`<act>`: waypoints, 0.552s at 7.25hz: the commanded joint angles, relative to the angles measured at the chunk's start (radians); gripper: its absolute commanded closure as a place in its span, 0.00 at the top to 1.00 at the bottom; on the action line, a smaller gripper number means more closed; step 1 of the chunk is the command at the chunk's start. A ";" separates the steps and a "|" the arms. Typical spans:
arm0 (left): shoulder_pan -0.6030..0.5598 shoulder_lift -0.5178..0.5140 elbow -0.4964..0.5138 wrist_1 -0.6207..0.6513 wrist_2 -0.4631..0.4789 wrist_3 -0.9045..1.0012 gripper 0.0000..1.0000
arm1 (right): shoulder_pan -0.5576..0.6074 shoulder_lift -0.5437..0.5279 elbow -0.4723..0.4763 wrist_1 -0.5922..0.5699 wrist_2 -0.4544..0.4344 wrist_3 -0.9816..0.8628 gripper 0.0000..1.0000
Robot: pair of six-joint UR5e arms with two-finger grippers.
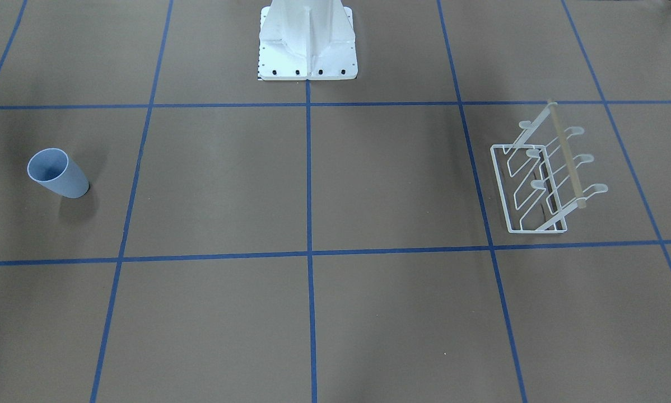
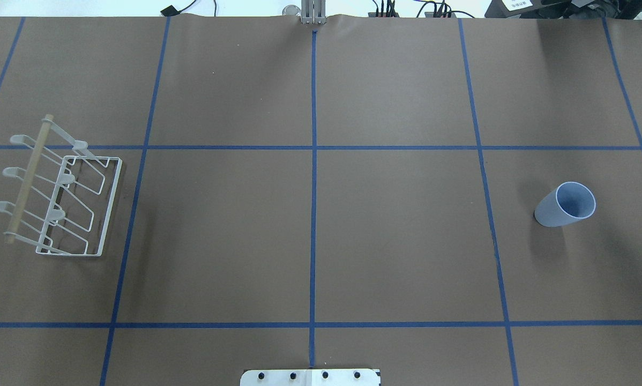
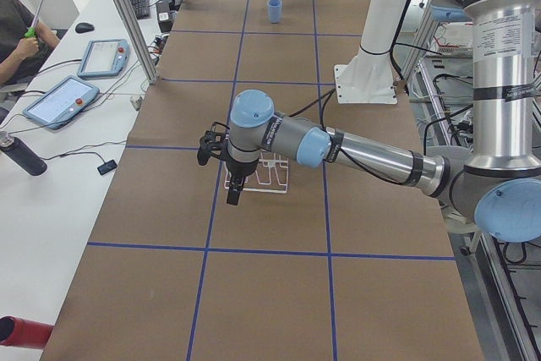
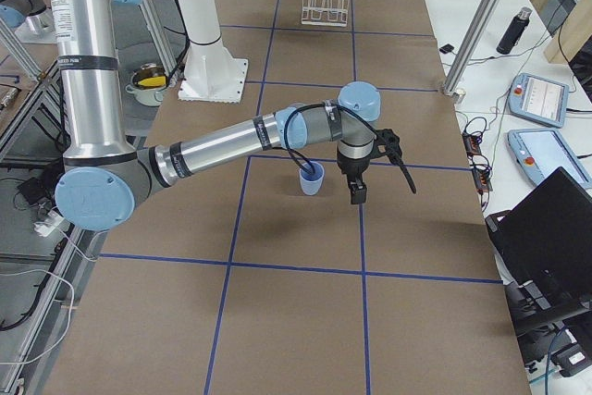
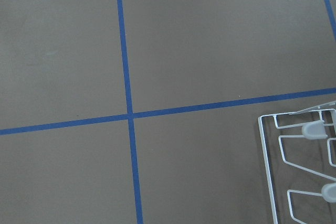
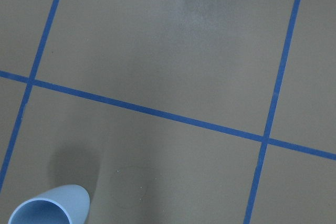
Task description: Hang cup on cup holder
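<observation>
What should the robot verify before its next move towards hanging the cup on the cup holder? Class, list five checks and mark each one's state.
1. Cup upright, rim up: ok.
2. Cup holder standing, prongs empty: ok.
3. Right gripper centred over cup: not ok; cup sits at the right wrist view's corner.
4. Right gripper open: cannot tell.
5. Left gripper clear of cup holder: not ok; it hangs close by it.
</observation>
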 commanded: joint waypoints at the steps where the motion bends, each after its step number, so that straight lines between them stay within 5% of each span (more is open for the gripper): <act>1: 0.000 0.020 -0.016 -0.020 -0.011 -0.010 0.99 | 0.000 -0.010 -0.005 0.000 0.002 0.002 1.00; 4: 0.000 0.032 -0.014 -0.037 -0.007 -0.022 0.99 | 0.000 -0.007 -0.005 0.000 0.002 0.002 1.00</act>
